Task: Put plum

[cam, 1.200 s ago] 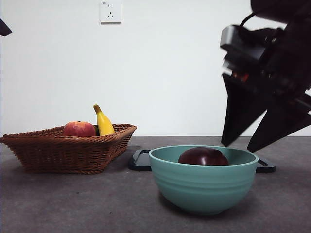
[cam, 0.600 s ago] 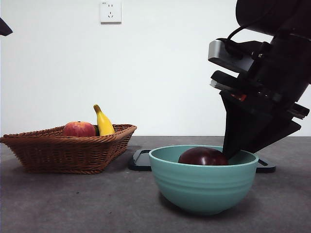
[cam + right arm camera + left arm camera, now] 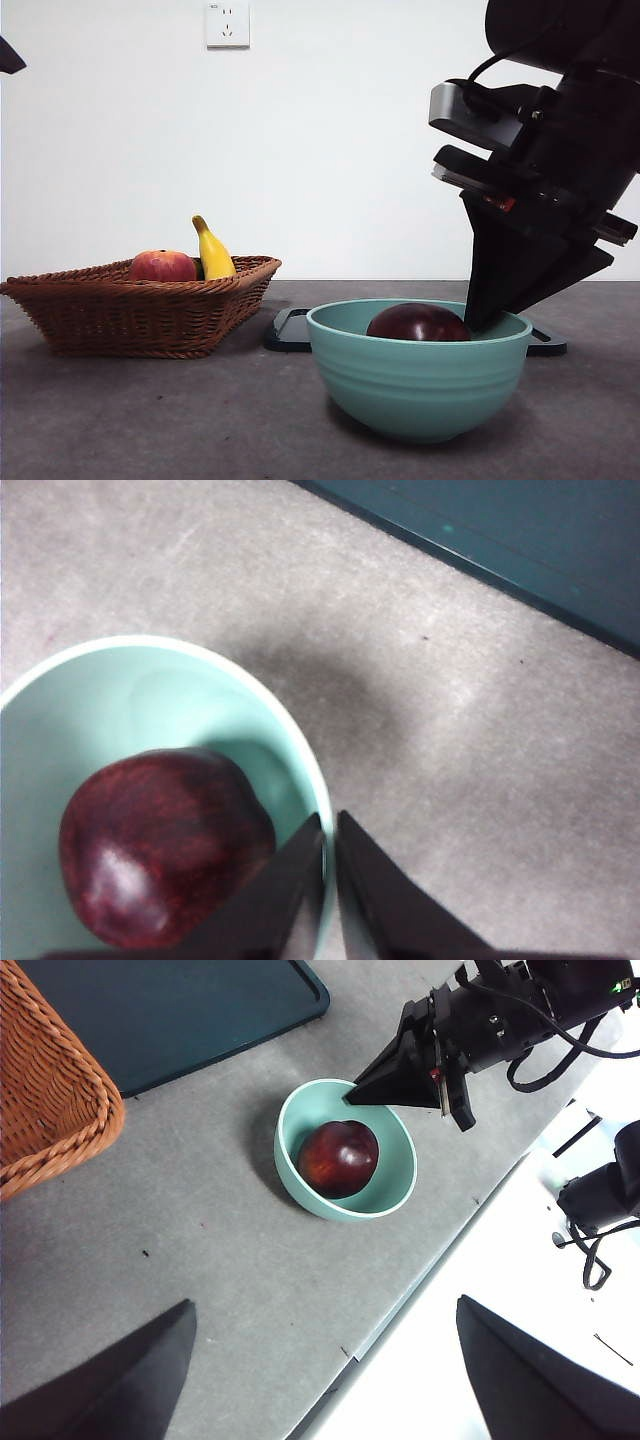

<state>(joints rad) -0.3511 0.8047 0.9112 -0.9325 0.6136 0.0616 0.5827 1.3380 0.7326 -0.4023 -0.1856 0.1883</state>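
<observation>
A white wall with a socket [image 3: 227, 24] is backing the grey felt-like tabletop [image 3: 150, 420]. The glossy maroon plum [image 3: 417, 322] is lying inside the pale green ceramic bowl [image 3: 418, 380], with bare table around it. The right gripper [image 3: 330, 825] is hanging at the bowl's rim, jaws nearly together, gripping the rim. The woven wicker basket [image 3: 140, 310] and dark tray [image 3: 170, 1015] are sitting well aside; the left gripper [image 3: 325, 1360] is spread wide.

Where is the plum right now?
The plum sits inside the green bowl on the front view's right, the right gripper closed on the bowl's rim.
</observation>
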